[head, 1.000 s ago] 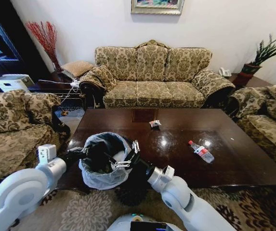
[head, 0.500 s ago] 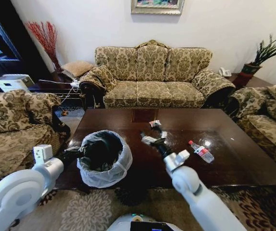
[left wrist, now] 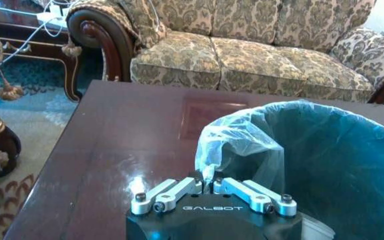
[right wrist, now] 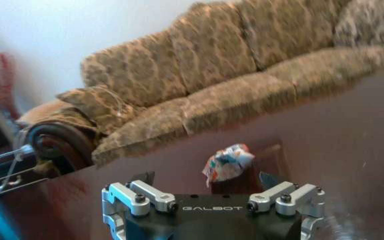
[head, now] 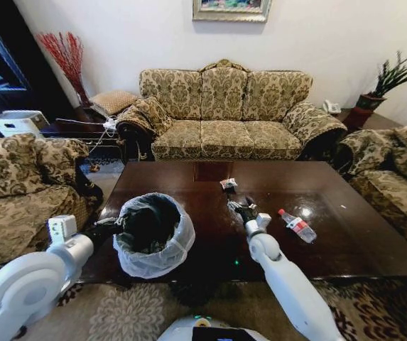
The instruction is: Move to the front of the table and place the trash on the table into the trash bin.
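Observation:
A small crumpled wrapper (head: 228, 184) lies on the dark-brown table (head: 345, 241) near its far middle. A clear bottle with a red cap (head: 297, 224) rests on the table farther right. My right gripper (head: 240, 207) reaches out over the table just short of the wrapper. In the right wrist view this gripper (right wrist: 207, 179) is open, and the wrapper (right wrist: 229, 161) sits on the table just beyond the gap between its fingers. The bag-lined trash bin (head: 153, 234) hangs at the table's near left edge. My left gripper (left wrist: 209, 176) is shut on its bag-covered rim (left wrist: 245, 145).
A patterned three-seat sofa (head: 224, 114) stands behind the table. An armchair (head: 18, 192) flanks the table on the left and another sofa (head: 395, 170) on the right. A potted plant (head: 391, 85) is at the back right. Patterned carpet (head: 118, 312) lies in front.
My right arm has swung from above the bin out across the table to the wrapper. The left arm and the bin have stayed put.

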